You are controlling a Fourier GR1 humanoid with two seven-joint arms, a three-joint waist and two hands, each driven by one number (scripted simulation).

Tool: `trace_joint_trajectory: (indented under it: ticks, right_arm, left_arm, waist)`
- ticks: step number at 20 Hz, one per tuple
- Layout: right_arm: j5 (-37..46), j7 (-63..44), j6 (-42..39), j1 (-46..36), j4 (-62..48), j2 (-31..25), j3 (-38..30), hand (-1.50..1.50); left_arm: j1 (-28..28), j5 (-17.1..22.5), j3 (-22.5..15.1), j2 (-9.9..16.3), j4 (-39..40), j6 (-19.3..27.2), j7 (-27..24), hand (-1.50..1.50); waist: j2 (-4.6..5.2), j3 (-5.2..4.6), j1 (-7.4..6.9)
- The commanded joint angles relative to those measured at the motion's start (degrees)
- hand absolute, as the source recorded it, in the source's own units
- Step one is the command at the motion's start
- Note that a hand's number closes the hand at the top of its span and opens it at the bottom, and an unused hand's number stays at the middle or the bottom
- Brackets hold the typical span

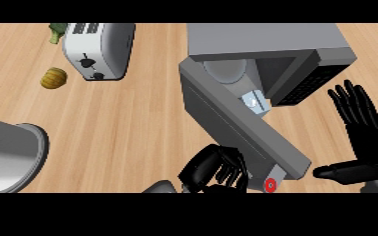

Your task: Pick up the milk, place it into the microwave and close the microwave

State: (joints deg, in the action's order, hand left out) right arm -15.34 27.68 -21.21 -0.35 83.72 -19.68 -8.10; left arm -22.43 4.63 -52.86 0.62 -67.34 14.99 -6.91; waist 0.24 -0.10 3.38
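Steel pan (pixel 18 155): at your far left edge you see a rounded, brushed-metal rim, cut off by the frame; it plays no part in the task.
Toaster (pixel 96 50): a glossy white-and-chrome box with two dark slots and a black knob, well apart from the microwave. A small orange squash-like vegetable (pixel 54 78) lies just beside it, and a green vegetable (pixel 55 32) peeks out behind it.
Counter (pixel 125 125): pale wood with a straight grain, matte.
Left hand (pixel 214 170): black, fingers curled, low in the view against the near end of the door. You cannot tell whether it grips the door edge or only presses on it; it holds no carton.
Microwave door (pixel 236 120): a long, flat grey slab swung wide open, running diagonally from the hinge at upper left down to a red button (pixel 270 184) at its free end.
Milk (pixel 253 101): you find it already inside the cavity, a small pale-blue and white carton beside the grey turntable plate (pixel 225 71).
Microwave (pixel 266 42): a matte grey metal box with a dark vented panel on its right.
Key relation: the door's long axis points from your left hand up toward the hinge, so the left hand is the nearer one for what looks like the remaining step, swinging the door shut.
Right hand (pixel 354 125): open, fingers straight and upright, resting at the right edge.
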Motion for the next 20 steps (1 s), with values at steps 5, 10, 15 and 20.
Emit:
trace_joint_trajectory:
  ticks: [5,10,15,20]
  right_arm:
    - [-6.9,-4.3,-5.6,-2.4,3.5,-3.7,-2.0,-1.5]
    - [-10.9,-6.0,-10.4,-3.2,5.6,-4.6,-0.3,-1.5]
    - [-13.4,-8.3,-14.7,-5.0,7.7,-7.6,0.8,-1.5]
    - [-16.1,-10.5,-15.4,-6.5,9.0,-8.6,1.2,-1.5]
  left_arm:
    - [-7.8,12.9,-5.3,-0.6,3.7,15.1,-5.4,1.5]
    - [-13.7,18.1,-3.5,-0.6,4.3,20.0,-6.8,1.5]
    - [-19.8,22.9,-1.4,-0.6,6.7,20.9,-7.7,1.5]
    - [-23.9,27.4,0.5,-0.6,10.7,23.3,-7.7,1.5]
  waist:
    - [0.73,-0.13,2.78]
    - [0.98,-0.15,5.0]
    - [1.52,-0.21,8.13]
    - [1.98,-0.2,9.81]
